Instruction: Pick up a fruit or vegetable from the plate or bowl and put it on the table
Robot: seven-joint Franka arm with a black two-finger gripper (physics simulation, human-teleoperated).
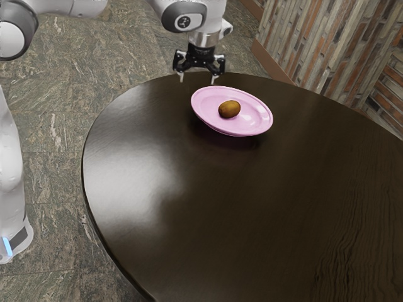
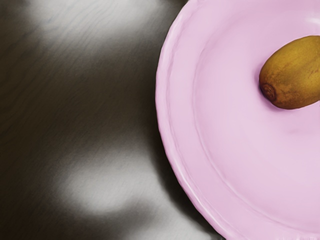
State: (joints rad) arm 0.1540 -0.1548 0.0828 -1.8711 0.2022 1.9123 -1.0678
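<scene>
Kiwi (image 1: 229, 109) on the pink plate (image 1: 205, 99) must first be grasped, so the gripper (image 1: 198, 80), spread wide, should be centred above and lowered.

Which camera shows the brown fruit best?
The wrist view: the brown fruit appears large, its skin and dark end plain, though cut off on one side. The exterior view shows it whole but small, on the pink plate.

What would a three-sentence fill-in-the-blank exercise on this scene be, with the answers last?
The plate is colored ____.
Counting each whole fruit on the plate gives the number ____.
The hand holds nothing, its two fingers standing ____ rather than together.
Missing words: pink; one; apart.
</scene>
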